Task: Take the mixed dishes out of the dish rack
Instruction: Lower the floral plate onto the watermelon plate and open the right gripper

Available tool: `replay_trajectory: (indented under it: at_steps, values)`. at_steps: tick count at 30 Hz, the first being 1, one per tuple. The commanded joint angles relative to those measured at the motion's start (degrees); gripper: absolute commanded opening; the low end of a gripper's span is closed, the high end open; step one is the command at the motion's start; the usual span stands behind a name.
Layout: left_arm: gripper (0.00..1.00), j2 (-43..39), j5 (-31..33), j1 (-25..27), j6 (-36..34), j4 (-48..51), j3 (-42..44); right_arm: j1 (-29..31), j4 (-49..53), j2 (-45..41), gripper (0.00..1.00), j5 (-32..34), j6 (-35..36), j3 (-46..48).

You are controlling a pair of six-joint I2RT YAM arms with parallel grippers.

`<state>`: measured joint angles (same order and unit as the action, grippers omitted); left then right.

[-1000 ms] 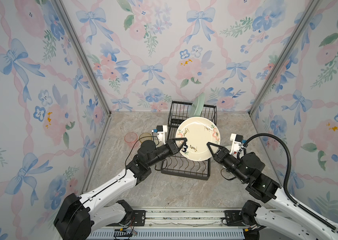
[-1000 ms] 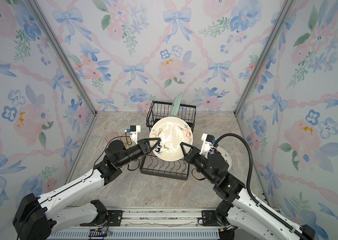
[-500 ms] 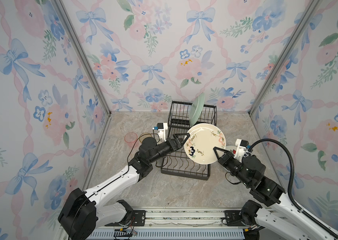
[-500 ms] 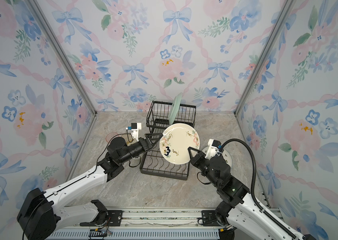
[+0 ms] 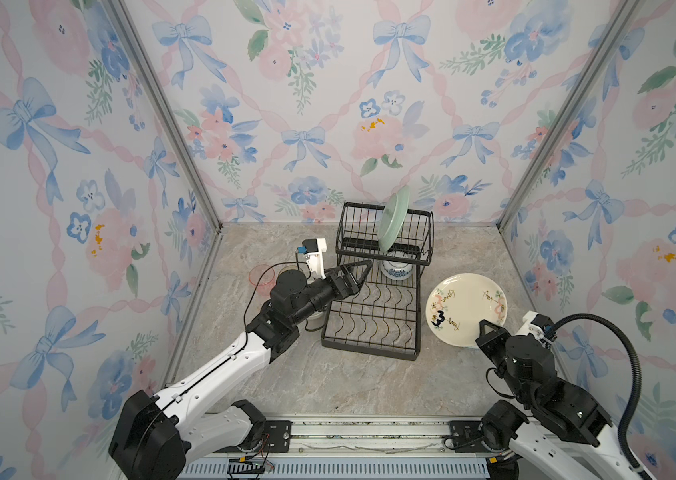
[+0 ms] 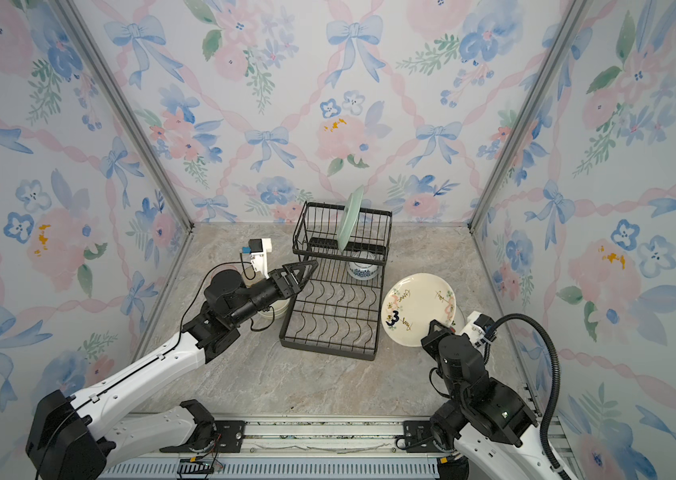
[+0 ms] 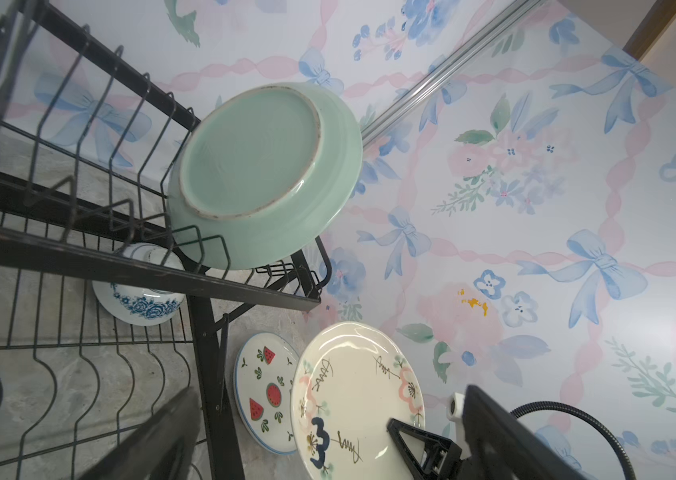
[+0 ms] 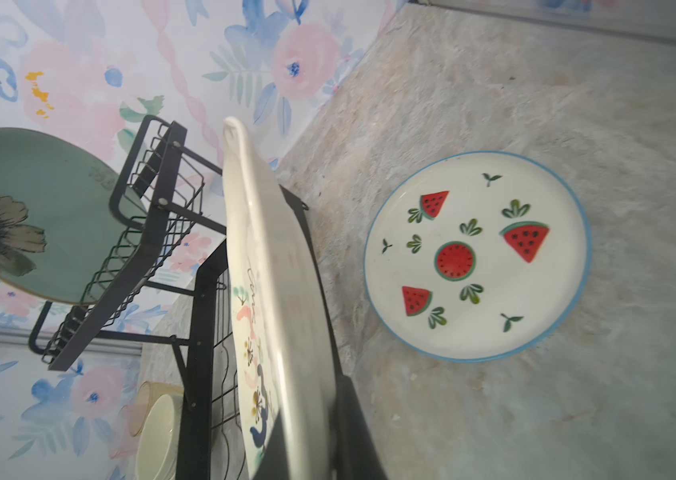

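The cream floral ceramic plate (image 5: 467,305) is pinched at its near rim by the right gripper (image 5: 485,326) and held tilted just right of the black wire two-tier dish rack (image 5: 369,350), above a white watermelon-print plate (image 8: 477,257) laid flat. The left gripper (image 5: 365,272) is spread, empty, at the rack's left edge. A pale green glazed plate (image 5: 393,220) is seated upright in the rack's upper basket

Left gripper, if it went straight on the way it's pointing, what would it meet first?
Likely the front rail of the rack, at its raised basket. Depth is unclear: the left gripper might pass under it toward the bowl.
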<state>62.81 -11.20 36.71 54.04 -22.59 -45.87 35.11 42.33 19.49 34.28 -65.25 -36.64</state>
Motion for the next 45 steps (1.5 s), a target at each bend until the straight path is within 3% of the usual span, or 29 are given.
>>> replay_trajectory:
  at_steps: [1,5,10,19,24,35,38,45]
  values:
    - [0.98,-2.2,4.2,-0.3,-5.1,2.6,-0.4,-3.9,2.5,-0.5,0.0,4.3,-2.1,-3.8]
    - [0.98,-2.9,6.4,-0.5,-6.6,3.5,0.4,-10.5,5.8,4.0,0.0,0.6,-0.1,-5.3]
    - [0.98,-3.0,6.5,-0.8,-6.6,3.5,0.8,-23.0,2.7,7.5,0.0,-11.7,2.7,-3.8]
    - [0.98,-4.2,7.4,-0.8,-7.2,3.9,0.9,-38.7,-12.3,15.5,0.0,-33.4,3.9,3.6]
    - [0.98,-3.8,7.3,-0.9,-7.4,4.0,0.3,-41.4,-18.4,18.7,0.0,-35.7,4.2,6.1]
    - [0.98,-1.8,6.6,-1.5,-7.5,4.0,-0.4,-44.3,-19.9,23.7,0.0,-36.1,3.1,9.3]
    - [0.98,-1.5,6.5,-1.8,-7.4,4.0,-0.8,-44.9,-19.2,25.2,0.22,-36.5,3.4,9.3]
    - [0.98,-0.9,6.8,-3.0,-7.0,4.6,-0.5,-45.4,-16.2,26.1,0.56,-34.6,4.8,9.8]
